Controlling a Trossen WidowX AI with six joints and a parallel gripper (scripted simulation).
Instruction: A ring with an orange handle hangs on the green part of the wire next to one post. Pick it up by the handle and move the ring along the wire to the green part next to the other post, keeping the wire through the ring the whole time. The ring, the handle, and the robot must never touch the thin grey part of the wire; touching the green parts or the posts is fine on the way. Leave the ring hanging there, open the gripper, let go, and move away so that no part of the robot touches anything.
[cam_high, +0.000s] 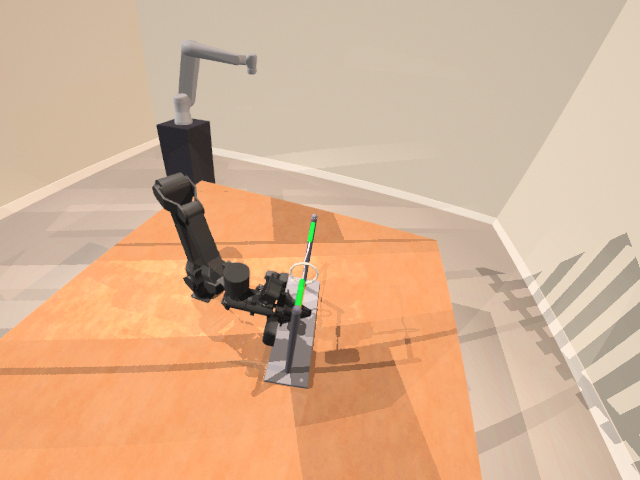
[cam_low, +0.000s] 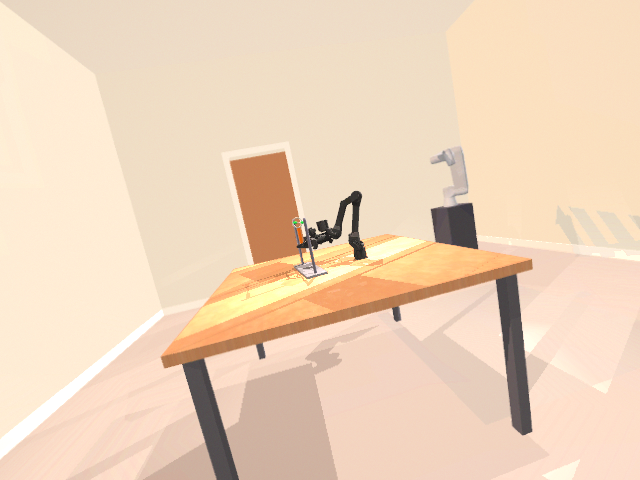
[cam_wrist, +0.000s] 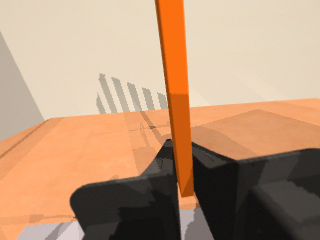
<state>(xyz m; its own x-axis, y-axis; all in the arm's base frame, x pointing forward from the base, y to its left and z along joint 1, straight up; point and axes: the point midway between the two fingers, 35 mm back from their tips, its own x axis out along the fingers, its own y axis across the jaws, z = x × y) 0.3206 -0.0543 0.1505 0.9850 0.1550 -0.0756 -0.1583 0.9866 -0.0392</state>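
Note:
My gripper (cam_high: 309, 312) (cam_low: 300, 245) (cam_wrist: 174, 143) is shut on the orange handle (cam_low: 299, 235) (cam_wrist: 175, 75), which stands nearly upright with its lower end between the fingers. The pale ring (cam_high: 317, 273) (cam_low: 292, 222) is around the wire. In the top view it appears at the thin grey part (cam_high: 307, 257), just past the inner end of the near green part (cam_high: 299, 293). The far green part (cam_high: 311, 231) is beside the far post (cam_high: 314, 218). The fingers are low beside the near post (cam_high: 292, 341). Whether the ring touches the wire is too small to tell.
The posts stand on a grey base plate (cam_high: 278, 364) on the wooden table (cam_high: 129, 403) (cam_low: 413, 297). My arm (cam_high: 199, 237) reaches in from the left in the top view. Another grey arm (cam_high: 188, 74) (cam_low: 457, 173) stands on a dark pedestal beyond the table.

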